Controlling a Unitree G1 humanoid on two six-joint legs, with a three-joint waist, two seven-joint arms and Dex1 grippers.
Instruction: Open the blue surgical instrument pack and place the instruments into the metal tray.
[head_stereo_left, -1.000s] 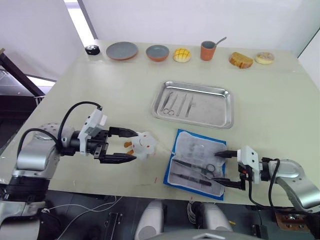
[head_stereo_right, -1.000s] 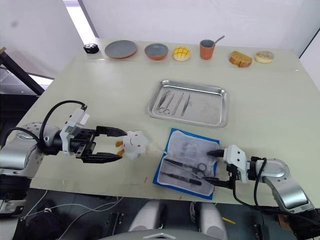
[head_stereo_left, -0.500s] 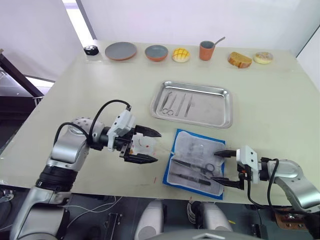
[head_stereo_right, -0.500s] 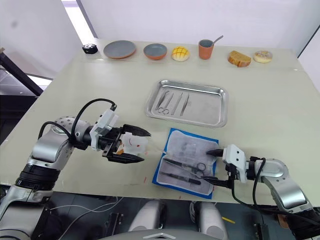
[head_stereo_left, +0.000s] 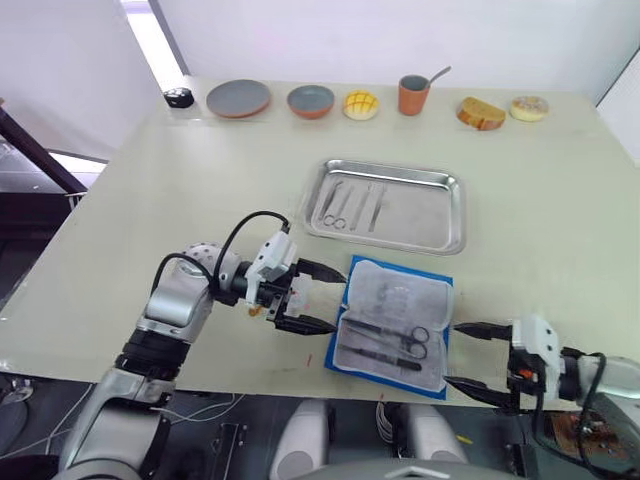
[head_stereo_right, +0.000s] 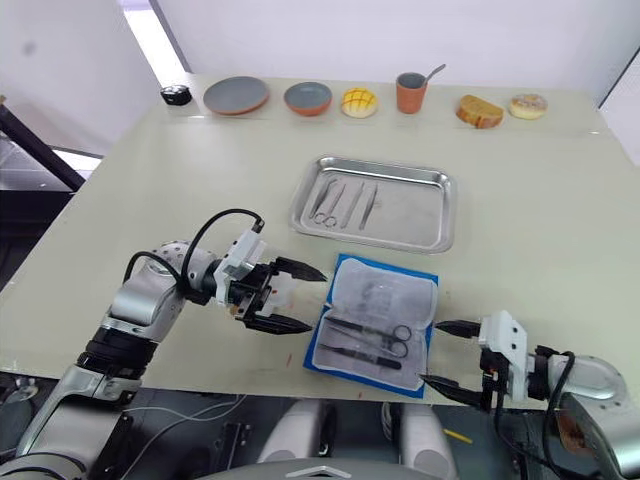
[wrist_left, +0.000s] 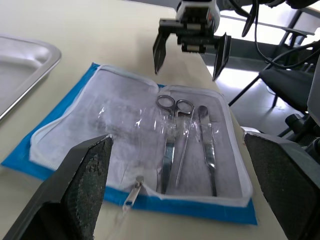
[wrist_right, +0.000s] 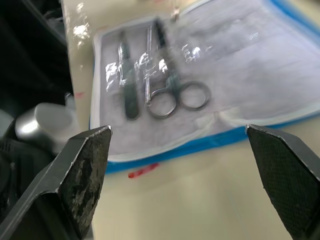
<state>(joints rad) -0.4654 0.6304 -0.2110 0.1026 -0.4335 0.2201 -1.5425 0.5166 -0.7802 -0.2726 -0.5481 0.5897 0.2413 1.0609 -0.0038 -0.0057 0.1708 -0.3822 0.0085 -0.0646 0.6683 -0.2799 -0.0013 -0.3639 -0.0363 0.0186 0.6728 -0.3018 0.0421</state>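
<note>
Left hand (head_stereo_left: 312, 296) now beside pack (head_stereo_left: 393, 325), right hand (head_stereo_left: 470, 353) withdrawn, both wide open, empty; four instruments (head_stereo_left: 355, 208) in tray (head_stereo_left: 450, 215).

The left gripper (head_stereo_left: 314, 296) has swept in from the worktop's left to the blue surgical instrument pack's (head_stereo_left: 393, 326) left edge, jaws spread, while the right gripper (head_stereo_left: 470, 356) has pulled back off the pack toward the near edge.

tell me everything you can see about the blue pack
The blue pack lies flat and open near the table's front edge, just in front of the metal tray. Its blue border frames a pale grey-white lining under clear film. Scissors and two slim tools sit in its pockets. Both open grippers flank it, left gripper and right gripper, neither touching.
</note>
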